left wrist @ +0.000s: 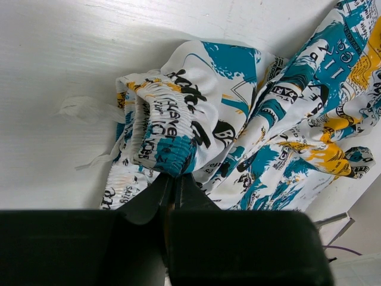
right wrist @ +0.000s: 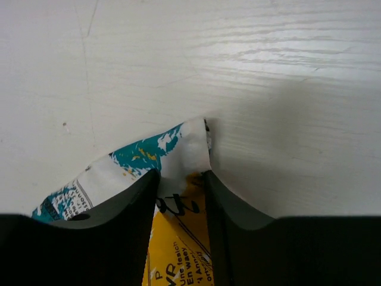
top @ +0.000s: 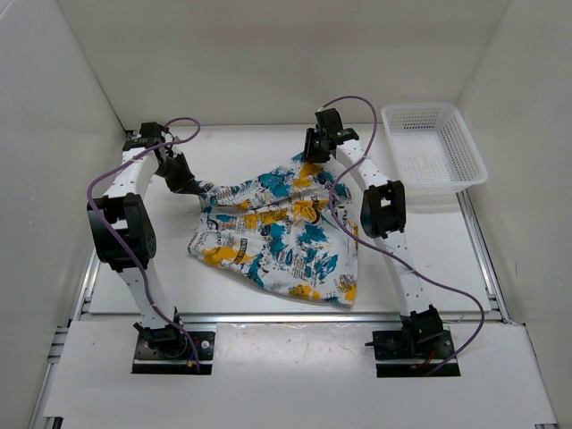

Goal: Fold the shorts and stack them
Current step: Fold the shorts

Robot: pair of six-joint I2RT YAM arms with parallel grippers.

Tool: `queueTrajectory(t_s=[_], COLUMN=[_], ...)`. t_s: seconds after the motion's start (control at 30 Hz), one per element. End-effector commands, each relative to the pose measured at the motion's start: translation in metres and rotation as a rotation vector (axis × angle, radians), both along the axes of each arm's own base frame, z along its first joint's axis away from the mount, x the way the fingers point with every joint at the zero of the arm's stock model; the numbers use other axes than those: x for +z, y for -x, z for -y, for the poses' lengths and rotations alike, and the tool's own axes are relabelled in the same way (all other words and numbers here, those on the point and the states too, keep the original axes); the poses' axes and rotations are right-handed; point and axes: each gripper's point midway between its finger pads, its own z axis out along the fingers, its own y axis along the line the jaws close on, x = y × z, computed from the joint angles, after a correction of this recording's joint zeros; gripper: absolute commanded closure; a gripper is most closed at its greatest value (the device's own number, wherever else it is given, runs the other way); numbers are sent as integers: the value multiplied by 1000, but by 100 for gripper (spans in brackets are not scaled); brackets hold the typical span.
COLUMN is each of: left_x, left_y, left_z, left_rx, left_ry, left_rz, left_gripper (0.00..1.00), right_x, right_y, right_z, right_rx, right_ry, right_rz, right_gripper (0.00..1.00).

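The printed shorts (top: 277,228) lie crumpled in the middle of the table, stretched between both arms. My left gripper (top: 195,186) is shut on the gathered elastic waistband at the shorts' far left end; in the left wrist view the fingertips (left wrist: 174,176) pinch a teal fold of the shorts (left wrist: 196,119). My right gripper (top: 308,161) is at the shorts' far right corner. In the right wrist view that gripper (right wrist: 181,174) is closing on a white, teal and yellow corner of the shorts (right wrist: 172,149) between its fingers, just above the table.
A white mesh basket (top: 433,147) stands at the back right, against the right wall. White walls enclose the table on the left, back and right. A metal rail (top: 286,317) runs along the near edge.
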Motion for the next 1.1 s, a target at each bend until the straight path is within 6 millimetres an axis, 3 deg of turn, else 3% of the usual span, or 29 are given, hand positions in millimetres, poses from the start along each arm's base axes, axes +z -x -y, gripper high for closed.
queueTrajectory(t_s=[0.0, 0.1, 0.13, 0.23, 0.4, 0.43, 0.47, 0.57, 0.6, 0.63, 0.7, 0.73, 0.8, 0.83, 0.87, 0.9, 0.93, 1.07], left_x=[18, 18, 14, 14, 29, 35, 44, 61, 76, 82, 95, 99, 109, 109, 113, 114, 115, 108], left_y=[-6, -6, -4, -4, -19, -21, -28, -38, -43, -44, -50, -50, -50, -50, -47, -44, -39, -21], left_z=[1, 1, 0, 0, -5, -9, -11, -14, -15, -15, -14, -13, -11, -11, -10, -10, -9, -5], left_rx=[-10, -10, -7, -7, 0, 19, 22, 31, 31, 30, 25, 21, 22, 22, 22, 22, 22, 18], left_ry=[-8, -8, -15, -15, -11, -9, 2, 19, 15, 14, 20, 28, 39, 39, 38, 38, 38, 48], left_rz=[59, 59, 49, 49, 92, 98, 119, 161, 193, 199, 231, 233, 254, 254, 261, 263, 265, 249], left_gripper=[90, 90, 90, 90, 90, 90, 90, 90, 90, 90, 90, 90, 90, 90, 90, 90, 90, 90], right_x=[-3, 8, 13, 33, 112, 116, 150, 184, 193, 214, 214, 233, 229, 249, 250, 231, 252, 240], right_y=[15, 15, 13, 6, -7, -5, -5, 2, 4, 7, 16, 23, 33, 45, 52, 61, 75, 122], right_z=[-15, -12, -10, 0, 13, 17, 20, 35, 36, 44, 49, 52, 56, 58, 61, 67, 69, 82], right_rx=[89, 68, 58, 13, -32, -46, -52, -76, -71, -83, -83, -85, -78, -71, -71, -71, -76, -98], right_ry=[-55, -48, -41, -8, 15, 25, 16, 19, 19, 7, 26, 16, 28, 8, 10, 40, 29, 53], right_rz=[-44, -35, -22, 26, 206, 213, 281, 333, 351, 385, 375, 399, 391, 418, 413, 380, 420, 407], right_gripper=[67, 79, 90, 100, 100, 100, 100, 100, 100, 100, 100, 100, 100, 100, 100, 100, 100, 100])
